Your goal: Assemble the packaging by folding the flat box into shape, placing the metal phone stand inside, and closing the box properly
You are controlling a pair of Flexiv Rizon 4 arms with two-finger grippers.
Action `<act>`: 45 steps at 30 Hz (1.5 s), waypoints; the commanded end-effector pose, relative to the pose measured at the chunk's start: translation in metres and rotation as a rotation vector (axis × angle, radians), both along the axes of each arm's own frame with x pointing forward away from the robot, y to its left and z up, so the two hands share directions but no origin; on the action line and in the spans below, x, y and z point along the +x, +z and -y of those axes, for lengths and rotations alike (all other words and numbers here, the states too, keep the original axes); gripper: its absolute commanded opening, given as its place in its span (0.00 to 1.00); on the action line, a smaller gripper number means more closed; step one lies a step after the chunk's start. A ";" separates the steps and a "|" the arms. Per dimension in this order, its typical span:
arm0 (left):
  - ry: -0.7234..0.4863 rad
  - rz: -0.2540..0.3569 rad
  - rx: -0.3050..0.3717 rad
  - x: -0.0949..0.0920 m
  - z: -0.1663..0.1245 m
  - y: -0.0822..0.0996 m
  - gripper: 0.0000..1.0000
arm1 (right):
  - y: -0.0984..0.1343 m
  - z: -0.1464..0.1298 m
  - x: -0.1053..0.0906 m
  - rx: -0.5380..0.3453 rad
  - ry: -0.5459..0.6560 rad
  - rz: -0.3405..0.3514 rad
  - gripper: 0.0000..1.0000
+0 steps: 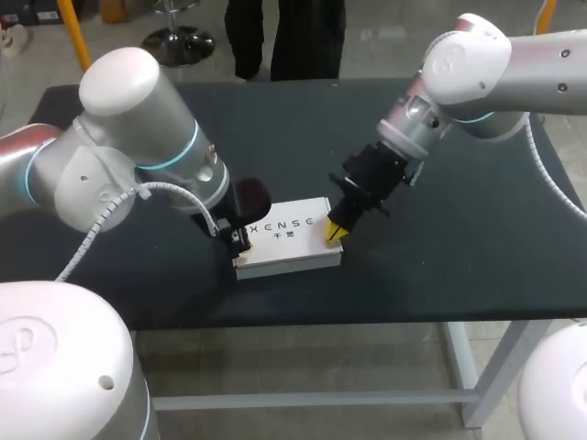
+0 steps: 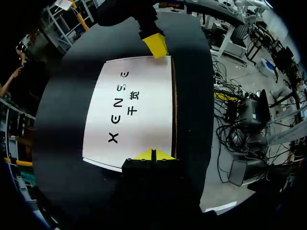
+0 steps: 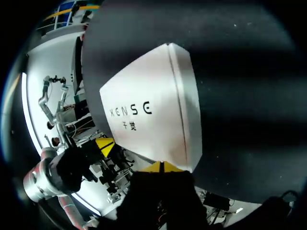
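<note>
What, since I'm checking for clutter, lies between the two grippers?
Only the white box, spanning from left gripper to right gripper, shown in the head view.

a matte black table (image 1: 459, 266) on pale grey metal legs (image 1: 492, 374).

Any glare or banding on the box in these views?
Head view: box evenly lit, no glare, print readable. Left wrist view: faint light and dark bands across the table and box top. Right wrist view: same bands on the table, stronger; box top bright, print readable too.
</note>
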State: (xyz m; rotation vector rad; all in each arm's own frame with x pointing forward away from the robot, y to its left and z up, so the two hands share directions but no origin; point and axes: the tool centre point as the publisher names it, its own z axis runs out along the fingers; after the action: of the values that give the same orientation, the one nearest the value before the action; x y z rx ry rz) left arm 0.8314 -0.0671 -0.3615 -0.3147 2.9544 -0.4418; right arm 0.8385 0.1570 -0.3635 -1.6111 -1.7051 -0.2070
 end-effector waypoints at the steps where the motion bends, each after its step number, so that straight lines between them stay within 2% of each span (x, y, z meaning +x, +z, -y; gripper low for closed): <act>1: 0.004 -0.029 -0.004 0.010 0.003 -0.011 0.00 | -0.014 0.001 0.003 0.012 -0.003 -0.032 0.00; 6: 0.015 -0.054 -0.011 0.009 0.001 -0.021 0.00 | -0.025 0.002 0.004 0.016 -0.010 -0.068 0.00; 9: 0.023 -0.056 -0.020 0.006 -0.002 -0.020 0.00 | -0.023 0.006 0.003 0.034 -0.020 -0.064 0.00; 16: 0.043 -0.016 -0.012 -0.008 0.005 0.011 0.00 | 0.020 0.018 0.003 0.073 -0.025 0.089 0.00; 17: 0.049 -0.021 -0.012 -0.010 0.008 0.016 0.00 | 0.027 0.021 0.004 0.080 -0.027 0.119 0.00; 18: 0.058 -0.039 -0.012 -0.011 0.011 0.021 0.04 | 0.033 0.025 0.006 0.087 -0.029 0.151 0.00; 19: 0.069 -0.052 -0.010 -0.012 0.015 0.025 0.27 | 0.039 0.029 0.009 0.093 -0.034 0.183 0.00; 20: 0.083 -0.059 -0.005 -0.013 0.017 0.027 0.40 | 0.042 0.031 0.011 0.095 -0.037 0.201 0.00; 21: 0.097 -0.068 0.002 -0.015 0.020 0.031 0.75 | 0.049 0.036 0.013 0.105 -0.034 0.231 0.07; 22: 0.128 -0.094 0.009 -0.018 0.025 0.036 1.00 | 0.057 0.042 0.016 0.114 -0.042 0.280 0.15; 25: 0.200 -0.135 0.029 -0.025 0.036 0.044 1.00 | 0.072 0.057 0.023 0.136 -0.047 0.378 0.41; 27: 0.242 -0.155 0.035 -0.031 0.041 0.049 1.00 | 0.080 0.068 0.028 0.152 -0.047 0.437 0.49; 28: 0.272 -0.176 0.037 -0.034 0.045 0.052 1.00 | 0.083 0.073 0.030 0.158 -0.051 0.466 0.65; 29: 0.291 -0.187 0.042 -0.038 0.048 0.054 1.00 | 0.087 0.078 0.032 0.163 -0.048 0.501 0.89; 30: 0.332 -0.197 0.047 -0.041 0.051 0.055 1.00 | 0.090 0.083 0.034 0.168 -0.043 0.528 1.00; 32: 0.356 -0.214 0.058 -0.048 0.057 0.058 1.00 | 0.095 0.093 0.037 0.182 -0.037 0.609 1.00; 37: 0.481 -0.233 0.089 -0.063 0.072 0.061 1.00 | 0.103 0.114 0.044 0.221 -0.009 0.726 1.00; 40: 0.556 -0.276 0.090 -0.070 0.078 0.063 1.00 | 0.107 0.124 0.046 0.212 -0.018 0.802 1.00; 42: 0.635 -0.333 0.105 -0.075 0.079 0.064 1.00 | 0.112 0.131 0.048 0.188 -0.030 0.846 1.00; 45: 0.635 -0.333 0.105 -0.075 0.079 0.064 1.00 | 0.112 0.131 0.048 0.188 -0.030 0.846 1.00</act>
State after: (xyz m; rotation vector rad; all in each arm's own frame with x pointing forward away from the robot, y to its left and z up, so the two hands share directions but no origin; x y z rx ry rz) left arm 0.7535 -0.1410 -0.2999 -1.3626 2.9031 -0.2821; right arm 0.8967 0.0261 -0.2550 -1.4090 -2.1993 -0.9385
